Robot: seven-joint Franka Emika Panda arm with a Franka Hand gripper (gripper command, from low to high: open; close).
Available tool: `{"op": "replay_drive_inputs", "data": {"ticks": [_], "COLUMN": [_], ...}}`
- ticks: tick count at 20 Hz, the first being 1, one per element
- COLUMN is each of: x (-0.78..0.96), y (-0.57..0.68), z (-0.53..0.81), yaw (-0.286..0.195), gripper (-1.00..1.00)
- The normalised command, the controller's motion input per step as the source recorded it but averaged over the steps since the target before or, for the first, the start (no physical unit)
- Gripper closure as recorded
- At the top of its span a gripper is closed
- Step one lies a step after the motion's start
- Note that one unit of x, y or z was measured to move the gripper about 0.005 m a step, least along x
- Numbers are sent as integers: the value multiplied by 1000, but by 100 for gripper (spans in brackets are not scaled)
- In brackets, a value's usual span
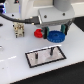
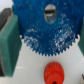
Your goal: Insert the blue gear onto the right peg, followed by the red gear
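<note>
Tool pads sit closed on both sides of the blue gear (holding it up), with the red gear just beside it.

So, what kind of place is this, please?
Probably a robotics lab bench: a robot gripper over a white table, a grey peg plate, and the blue gear and red gear for an assembly test.

Bright, even light; both pics low-res, blurry.
</note>
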Motion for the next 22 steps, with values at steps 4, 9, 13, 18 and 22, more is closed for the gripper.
{"op": "replay_drive_inputs", "data": {"ticks": [4, 9, 13, 18, 22], "x": [520, 435, 227, 215, 47], "y": [-164, -139, -63, -27, -11], "z": [30, -3, -45, -142, -89], "yaw": [0, 0, 0, 0, 0], "gripper": [100, 100, 100, 100, 100]}}
